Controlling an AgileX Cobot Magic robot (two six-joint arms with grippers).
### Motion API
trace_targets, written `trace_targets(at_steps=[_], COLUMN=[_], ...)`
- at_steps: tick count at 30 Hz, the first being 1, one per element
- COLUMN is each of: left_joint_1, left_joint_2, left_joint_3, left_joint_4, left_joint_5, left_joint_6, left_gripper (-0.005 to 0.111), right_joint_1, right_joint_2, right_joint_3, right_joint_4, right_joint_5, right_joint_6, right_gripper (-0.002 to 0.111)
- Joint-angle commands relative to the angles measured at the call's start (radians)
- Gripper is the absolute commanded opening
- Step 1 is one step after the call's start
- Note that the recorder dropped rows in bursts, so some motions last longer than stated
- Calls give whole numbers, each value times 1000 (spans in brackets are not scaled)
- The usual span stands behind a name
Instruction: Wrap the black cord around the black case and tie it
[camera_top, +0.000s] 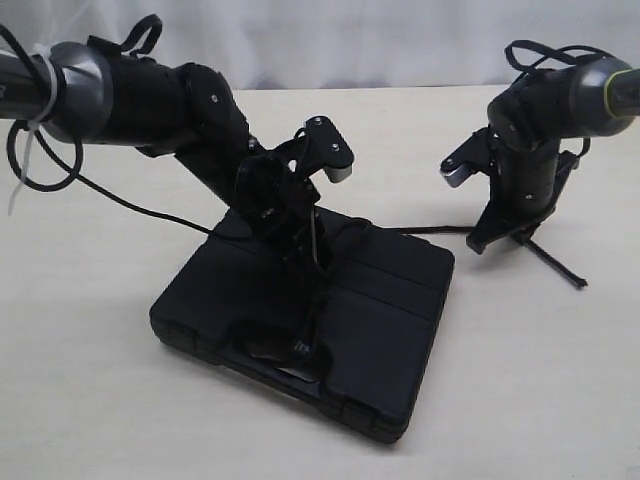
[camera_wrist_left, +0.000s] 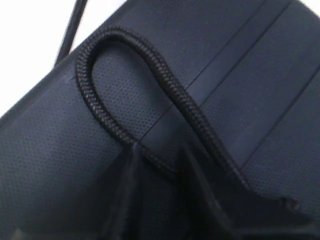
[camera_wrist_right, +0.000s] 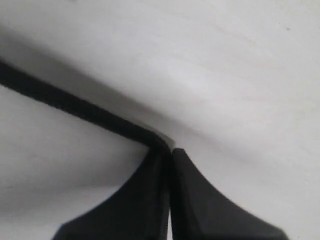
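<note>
Left hand: over flat black plastic case; grip unclear to me.
Right hand: pinching black braided cord past case edge.

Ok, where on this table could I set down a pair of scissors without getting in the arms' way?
Bare table lies at the exterior view's near left, beside the black case, and at near right, in front of the right tool. Crowded: the case's middle under the left tool, and the stretch where the black cord runs from case to right tool.
</note>
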Motion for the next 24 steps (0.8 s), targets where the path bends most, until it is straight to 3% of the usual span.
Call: trace_targets(at_steps=[1,7,8,12,14,18,19,21,24], left_joint_1=[-9,-9,-9,-9,-9,-9,-9,-9,-9], left_joint_2=[22,3,-7,-17,-28,-75,-105,-142,-164], left_joint_3=[21,21,21,21,21,21,21,21,21], left_joint_4=[195,222,255,372,339,25,-69,-102,-118], left_joint_5=[96,-112,-207,-304,-304,-242,-206,-195,-147], left_joint_6=[-132,-155,-157,-114,-104,195,288,317,252], left_gripper=[26,27,27,27,27,27,23,0,0], right_joint_1=[-10,-12,-19,-80,-94,-99,-99,-99,-99], right_joint_2=[11,-27,-35,-47,-54,-54,-54,-54,-54], right_joint_3=[15,15,15,15,15,15,15,15,15], right_joint_4=[-138,-145,-141,-91,-72,-31,-16,-13,29], right_joint_5=[55,76,89,74,53,25,25,25,18], right_joint_6=[185,227,255,258,256,218,204,201,183], right_gripper=[4,4,4,4,4,4,4,4,4])
